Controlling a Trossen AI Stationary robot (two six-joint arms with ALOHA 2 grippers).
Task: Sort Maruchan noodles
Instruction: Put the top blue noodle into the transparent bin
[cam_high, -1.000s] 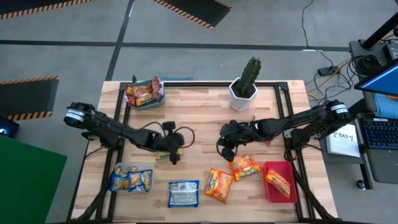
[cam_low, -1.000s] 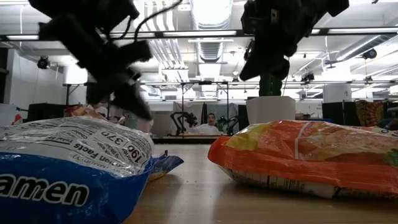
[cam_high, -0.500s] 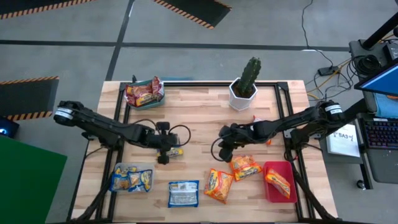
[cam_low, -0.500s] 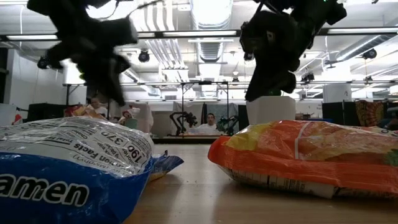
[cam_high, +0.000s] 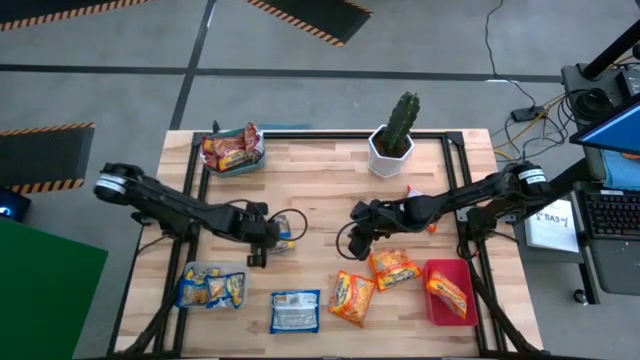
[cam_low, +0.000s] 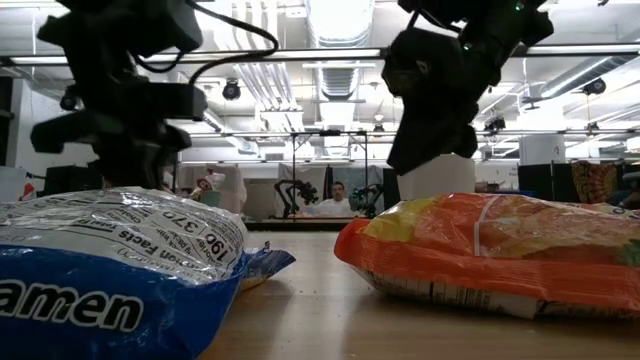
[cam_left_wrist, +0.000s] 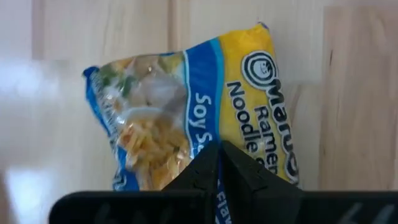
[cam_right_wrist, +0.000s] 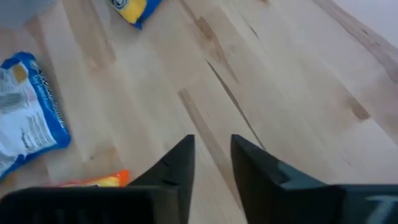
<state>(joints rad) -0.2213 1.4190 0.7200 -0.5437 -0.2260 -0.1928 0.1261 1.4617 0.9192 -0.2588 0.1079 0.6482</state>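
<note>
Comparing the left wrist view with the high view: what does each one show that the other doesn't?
Only the left wrist view shows the left end effector shut above the blue-yellow packet, with its print readable. Only the high view shows the cactus, the red tray, the right end effector and the other packets. Both show that packet and the wooden table.

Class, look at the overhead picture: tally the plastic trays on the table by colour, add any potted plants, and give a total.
Green tray: 1
Clear tray: 1
Red tray: 1
Potted cactus: 1
Total: 4
</note>
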